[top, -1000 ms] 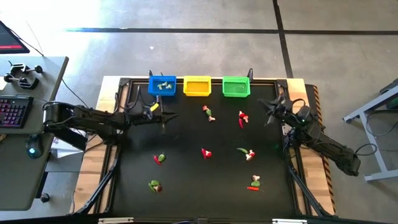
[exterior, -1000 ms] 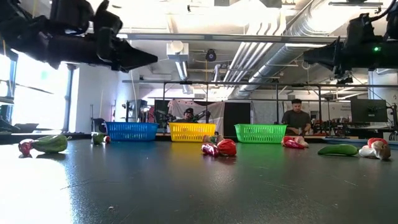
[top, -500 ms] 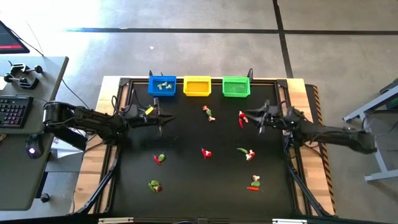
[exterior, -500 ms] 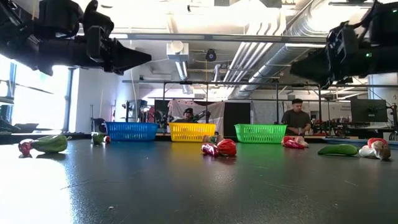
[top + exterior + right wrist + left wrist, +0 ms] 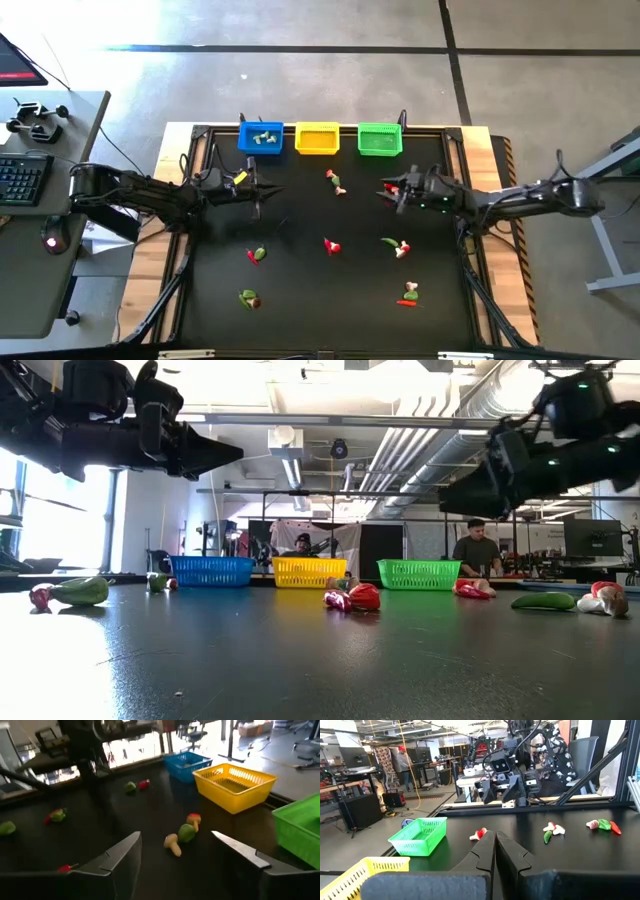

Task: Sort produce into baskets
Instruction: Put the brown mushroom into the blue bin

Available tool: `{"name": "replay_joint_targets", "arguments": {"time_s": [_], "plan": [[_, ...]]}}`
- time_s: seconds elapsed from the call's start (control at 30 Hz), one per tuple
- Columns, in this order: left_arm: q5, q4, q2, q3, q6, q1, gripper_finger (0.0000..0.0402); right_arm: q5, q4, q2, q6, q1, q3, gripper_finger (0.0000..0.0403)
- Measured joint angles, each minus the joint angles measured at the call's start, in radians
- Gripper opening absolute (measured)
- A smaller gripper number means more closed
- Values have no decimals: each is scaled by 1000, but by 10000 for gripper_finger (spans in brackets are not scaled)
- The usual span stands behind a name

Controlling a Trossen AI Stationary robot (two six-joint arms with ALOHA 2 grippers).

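Note:
Three baskets stand in a row at the table's far edge: blue (image 5: 260, 137), yellow (image 5: 317, 138) and green (image 5: 379, 139). Small red, green and whitish produce lies scattered on the black table, among it a cluster (image 5: 335, 181) near the yellow basket and a red piece (image 5: 386, 192) right by my right gripper's fingers. My right gripper (image 5: 392, 188) hangs open above the table near that red piece, and its wrist view looks onto the cluster (image 5: 182, 832). My left gripper (image 5: 262, 190) is shut and empty, held high in front of the blue basket.
More produce lies mid-table (image 5: 330, 245), right of centre (image 5: 396, 245), near left (image 5: 257, 255) (image 5: 248, 298) and near right (image 5: 408, 293). The blue basket holds a few pieces. A black frame rims the table. People stand in the room beyond the far edge.
My right gripper has reached from the table's right edge toward the middle and come lower, ending beside the red piece in front of the green basket. Its fingers have spread open on the way. The produce lies as before.

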Motion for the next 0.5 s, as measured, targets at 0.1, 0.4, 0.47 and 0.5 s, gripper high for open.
{"name": "replay_joint_targets", "arguments": {"time_s": [0.1,0.4,0.47,0.5], "plan": [[0,0,0,0,6,0,0,0,-17,105,-3,3,73,225],[0,-9,0,0,6,0,0,-4,-89,449,-81,-6,297,225],[0,-16,0,0,6,0,0,-25,-110,510,-97,-19,344,225],[0,-20,0,0,7,0,0,-37,-128,536,-106,-27,366,225]]}}
